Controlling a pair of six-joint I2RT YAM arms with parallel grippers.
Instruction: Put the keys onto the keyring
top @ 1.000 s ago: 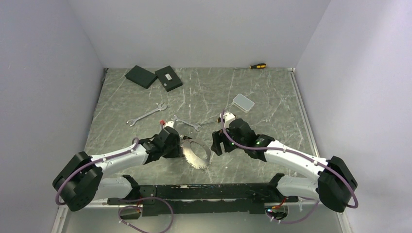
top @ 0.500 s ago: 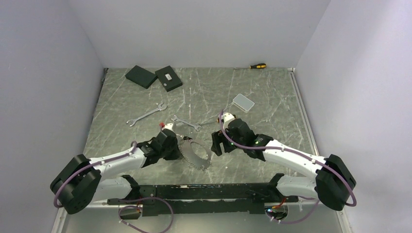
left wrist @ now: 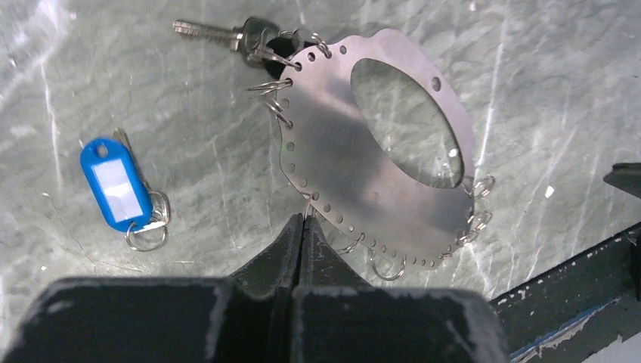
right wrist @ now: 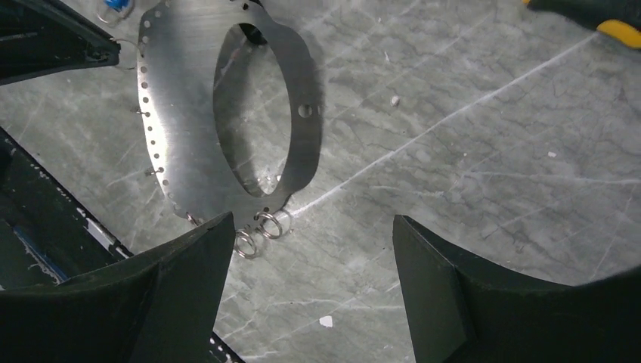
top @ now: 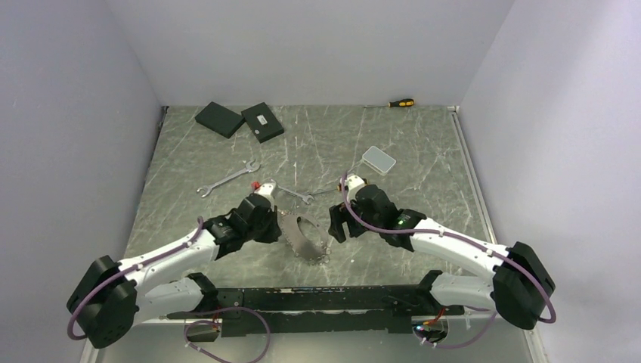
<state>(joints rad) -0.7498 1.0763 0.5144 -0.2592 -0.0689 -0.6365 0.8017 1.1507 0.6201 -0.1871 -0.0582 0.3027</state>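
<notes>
The keyring (left wrist: pixel 332 151) is a flat silver plate with an oval hole, a perforated rim and several small split rings. It also shows in the top view (top: pixel 296 243) and the right wrist view (right wrist: pixel 181 128). My left gripper (left wrist: pixel 304 221) is shut on a split ring at the plate's near rim and holds that edge tilted up. A dark-headed key (left wrist: pixel 219 33) hangs from the plate's far rim. A blue-tagged key bunch (left wrist: pixel 115 181) lies loose on the table to the left. My right gripper (right wrist: pixel 311 227) is open and empty beside the plate's other end.
Two silver spanners (top: pixel 227 180) (top: pixel 291 193) lie behind the grippers. Two black boxes (top: pixel 219 119) (top: pixel 262 121) sit at the back left, a white box (top: pixel 379 159) at the right and a yellow-and-black screwdriver (top: pixel 401 102) by the back wall. A black rail (top: pixel 317 295) runs along the near edge.
My left arm has risen a little and the plate it holds has tipped up on edge, looking narrower from above. My right arm has stayed put.
</notes>
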